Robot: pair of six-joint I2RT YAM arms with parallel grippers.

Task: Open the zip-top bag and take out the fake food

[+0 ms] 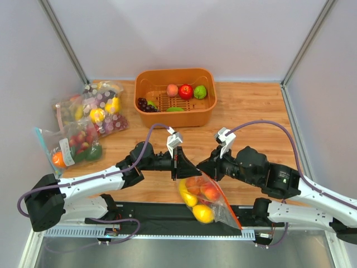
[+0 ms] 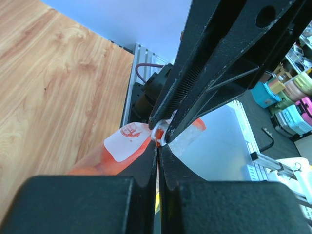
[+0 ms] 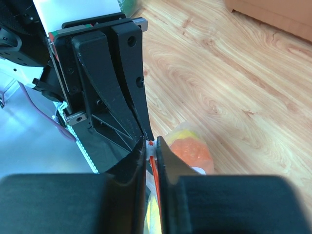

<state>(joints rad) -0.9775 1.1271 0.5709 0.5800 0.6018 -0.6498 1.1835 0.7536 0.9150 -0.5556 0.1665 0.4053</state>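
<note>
The zip-top bag hangs over the table's near edge between my two grippers, its orange-red zip strip running down to the right. Inside is the fake food: yellow lemon-like pieces and orange-red pieces. My left gripper is shut on the bag's top edge next to the white label; its tips nearly touch the right gripper's tips. My right gripper is shut on the small white zip slider at the strip's end. The bag shows just beyond the right gripper.
An orange basket at the back holds a peach, a red apple, a green fruit and purple grapes. Two other filled bags lie at the left: a blue-zipped one and one with grapes. A black mat and metal rail run along the near edge.
</note>
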